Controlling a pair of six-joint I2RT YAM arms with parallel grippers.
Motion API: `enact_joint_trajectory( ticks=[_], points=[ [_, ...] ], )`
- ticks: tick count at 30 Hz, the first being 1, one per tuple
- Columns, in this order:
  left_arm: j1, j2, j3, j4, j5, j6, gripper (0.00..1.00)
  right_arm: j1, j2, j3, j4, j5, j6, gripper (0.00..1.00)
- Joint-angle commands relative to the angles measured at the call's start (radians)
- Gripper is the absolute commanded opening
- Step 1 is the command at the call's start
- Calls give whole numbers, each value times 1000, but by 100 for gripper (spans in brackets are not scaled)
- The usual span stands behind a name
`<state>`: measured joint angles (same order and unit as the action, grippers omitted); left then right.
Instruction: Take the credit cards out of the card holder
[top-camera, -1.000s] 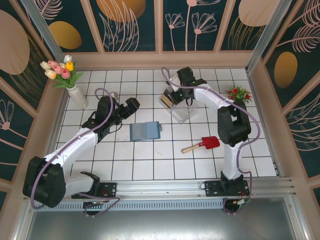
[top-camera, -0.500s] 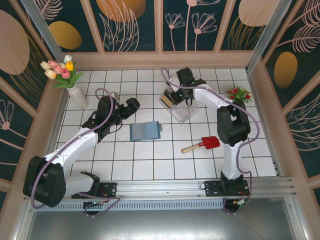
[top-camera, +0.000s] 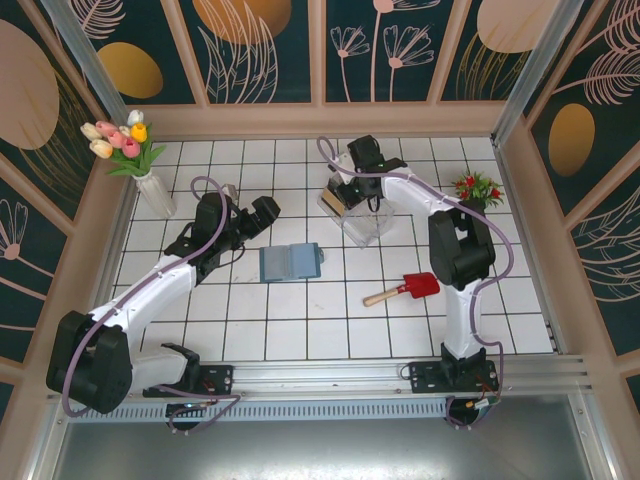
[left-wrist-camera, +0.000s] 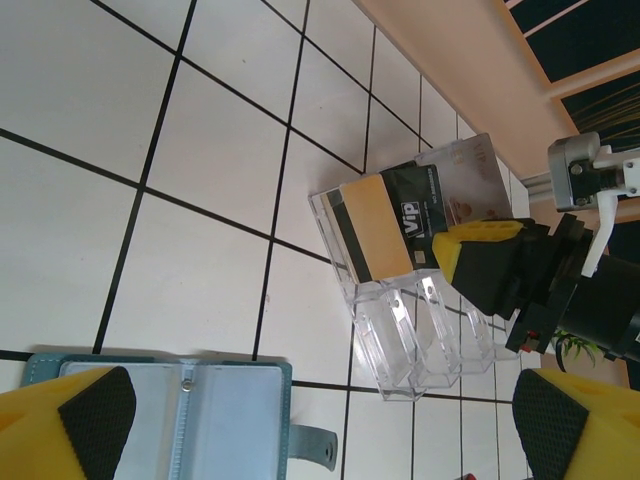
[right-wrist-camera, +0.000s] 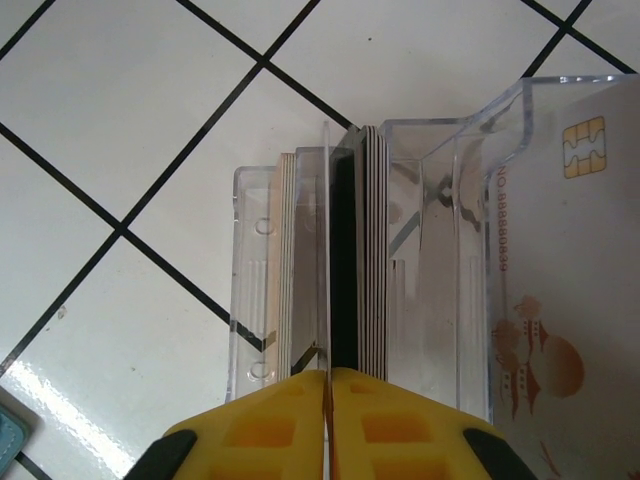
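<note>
The slate-blue card holder lies open and flat mid-table; its clear sleeves and side tab show in the left wrist view. Credit cards stand in the slots of a clear plastic box: a tan one, a dark one marked VIP and a pale chip card. My right gripper hangs over that box, jaws pressed together on a thin card seen edge-on beside a dark stack. My left gripper is open, just left of the holder, with nothing between its fingers.
A red-bladed toy shovel lies right of the holder. A vase of tulips stands at the back left and a small red-flowered plant at the back right. Wooden walls ring the tiled table.
The right wrist has shifted slightly left over the clear box. The left arm and the card holder have not moved.
</note>
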<state>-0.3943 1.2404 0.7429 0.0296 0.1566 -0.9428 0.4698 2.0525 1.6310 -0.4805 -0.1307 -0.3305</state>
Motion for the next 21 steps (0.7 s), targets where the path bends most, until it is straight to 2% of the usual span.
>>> enact_joint_trajectory(
  ticks=[1,9,12,21],
  points=[
    [5,-2,-9,3,11,20,99,8,17,33,-26,40,14,15],
    [7,-5,-11,-2,11,25,99,9,-32,30,-16,21,47,19],
    [5,-10,-16,-23,-3,35,99,9,-86,13,1,-4,97,24],
    [5,-42,-104,-98,-35,68,99,25,-351,-195,133,-61,435,43]
  ],
)
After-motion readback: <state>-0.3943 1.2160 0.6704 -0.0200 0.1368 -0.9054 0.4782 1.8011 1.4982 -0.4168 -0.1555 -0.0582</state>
